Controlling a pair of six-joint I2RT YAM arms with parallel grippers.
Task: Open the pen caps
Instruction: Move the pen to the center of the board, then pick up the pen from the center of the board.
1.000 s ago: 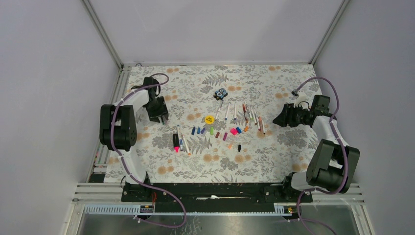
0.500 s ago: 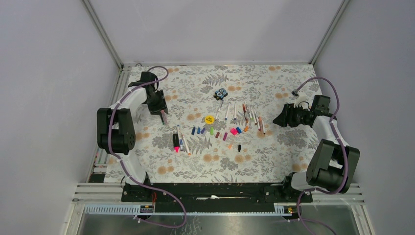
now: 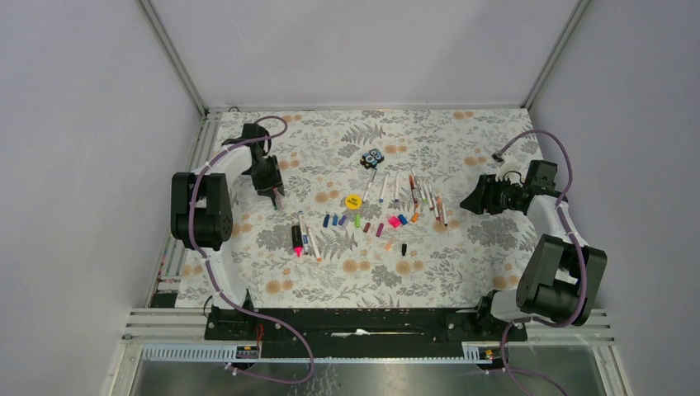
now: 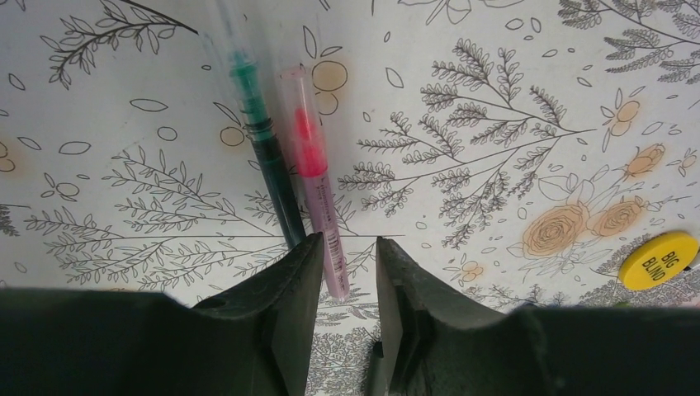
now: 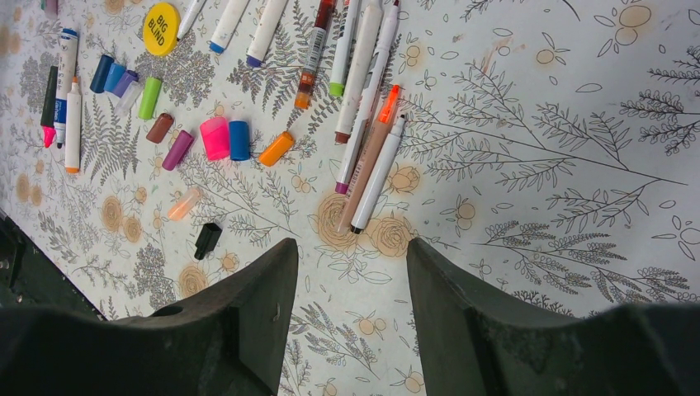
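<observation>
Two pens lie side by side on the floral cloth in the left wrist view, a pink pen (image 4: 314, 165) and a green pen (image 4: 260, 140). My left gripper (image 4: 348, 239) straddles the near end of the pink pen. Its jaws are narrow, with a gap still showing on the pen's right. In the top view it (image 3: 273, 193) is at the cloth's left. Loose pen caps (image 5: 215, 138) lie in a row, with more pens (image 5: 363, 124) fanned beside them. My right gripper (image 5: 351, 247) hangs open and empty short of them, at the right (image 3: 472, 200).
A yellow disc (image 3: 353, 200) lies mid-cloth, with a small black-and-blue block (image 3: 373, 157) behind it. A pink-and-black highlighter (image 3: 295, 239) and two pens lie left of the caps. A black cap (image 5: 206, 239) lies apart near my right gripper. Grey walls enclose the cloth.
My left arm has shifted slightly towards the back, its fingertips still over the pens. The right arm has not moved.
</observation>
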